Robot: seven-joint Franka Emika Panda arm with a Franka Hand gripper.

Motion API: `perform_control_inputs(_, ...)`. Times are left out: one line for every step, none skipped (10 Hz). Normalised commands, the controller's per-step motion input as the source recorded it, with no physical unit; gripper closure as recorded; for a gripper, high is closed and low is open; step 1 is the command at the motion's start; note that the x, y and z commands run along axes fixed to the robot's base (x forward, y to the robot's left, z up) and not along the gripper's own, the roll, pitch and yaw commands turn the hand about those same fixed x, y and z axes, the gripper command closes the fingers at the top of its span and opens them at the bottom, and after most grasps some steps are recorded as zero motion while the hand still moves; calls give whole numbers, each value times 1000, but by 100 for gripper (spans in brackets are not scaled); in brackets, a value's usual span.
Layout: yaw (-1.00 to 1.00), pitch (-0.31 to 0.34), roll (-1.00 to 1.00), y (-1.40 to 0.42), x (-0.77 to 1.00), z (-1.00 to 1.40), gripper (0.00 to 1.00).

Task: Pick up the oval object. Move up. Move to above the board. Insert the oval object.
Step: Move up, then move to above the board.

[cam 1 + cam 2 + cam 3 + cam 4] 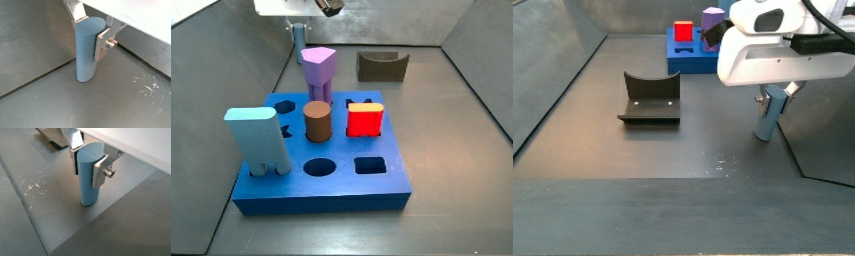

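The oval object (pixel 85 60) is a slim pale-blue column standing upright on the grey floor, also seen in a wrist view (pixel 88 190) and a side view (pixel 766 122). My gripper (pixel 92 32) is shut on its upper part, one silver finger (pixel 100 173) on each side of it. In a side view the gripper (pixel 305 30) and the oval object (pixel 297 58) are behind the board (pixel 331 185), near the back wall. The board is a thick blue block with shaped holes, also seen in a side view (pixel 687 58).
The board carries a purple pentagonal column (pixel 318 72), a brown cylinder (pixel 317 120), a red block (pixel 366 119) and a light-blue legged block (pixel 253 135). The dark fixture (pixel 649 100) stands on the floor apart from board and gripper. Walls enclose the floor.
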Motion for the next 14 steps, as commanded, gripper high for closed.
perform_control_inputs(31, -6, 4, 55, -8, 843, 100)
perform_control_inputs(22, 16, 14, 41, -27, 767, 100)
perform_control_inputs(8, 28, 34, 23, -28, 668, 100)
perform_control_inputs(-1, 39, 57, 18, -31, 558, 100)
perform_control_inputs(-9, 53, 86, 15, -36, 409, 100)
perform_control_inputs(-7, 61, 103, 7, -35, 299, 100)
perform_control_inputs(1, 118, 326, 109, -129, 1000, 100)
perform_control_inputs(15, 120, 324, 106, -131, 1000, 100)
perform_control_inputs(26, 102, 287, 89, -124, 1000, 100)
perform_control_inputs(29, 82, 233, 81, -119, 1000, 100)
perform_control_inputs(27, 55, 167, 75, -113, 1000, 100)
perform_control_inputs(25, 46, 147, 69, -107, 1000, 100)
perform_control_inputs(25, 47, 141, 64, -104, 1000, 100)
perform_control_inputs(26, 49, 136, 55, -96, 1000, 100)
